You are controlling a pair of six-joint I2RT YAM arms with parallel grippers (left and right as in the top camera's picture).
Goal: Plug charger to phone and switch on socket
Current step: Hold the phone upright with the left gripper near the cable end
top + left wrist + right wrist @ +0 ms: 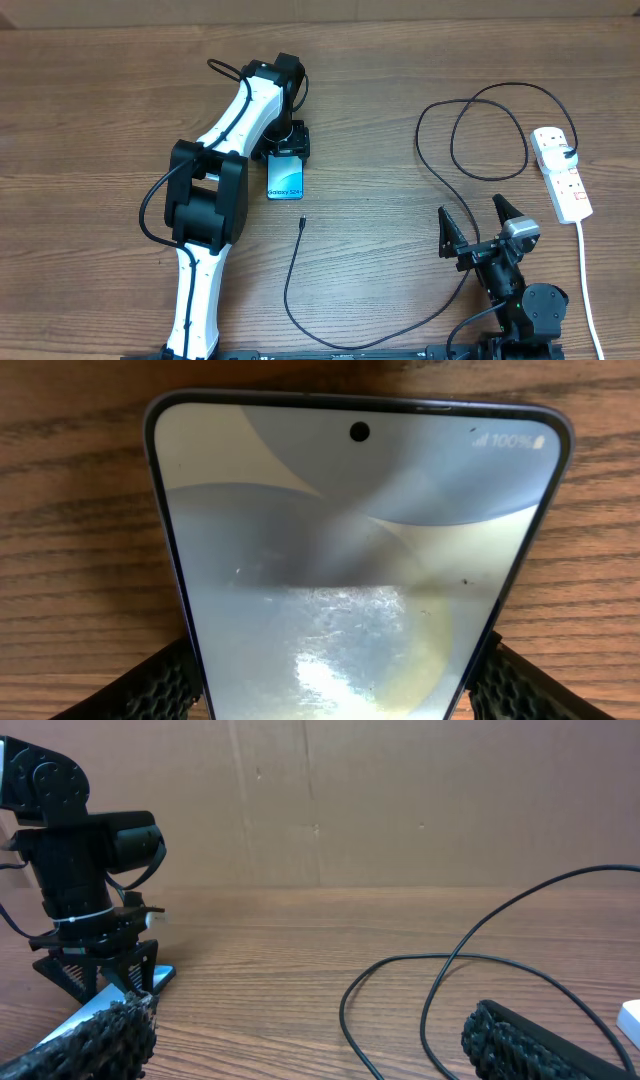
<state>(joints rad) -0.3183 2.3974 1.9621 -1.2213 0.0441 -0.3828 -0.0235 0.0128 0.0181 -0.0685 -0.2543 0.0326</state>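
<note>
Wooden worktop (pixel 90 100) seen from above; nearest, well right of the phone (pixel 285 180), the right tool (pixel 469 205) is released and empty, jaws spread wide; the charger (pixel 288 285) ends in a tip (pixel 301 222) lying just on the near side of the phone, not touching it; the phone lies flat, screen up; the left tool (pixel 289 152) grasps its middle, fingers (pixel 160 685) against both long edges; far right of the phone, the white socket (pixel 562 172) holds the charger's plug (pixel 568 152).
</note>
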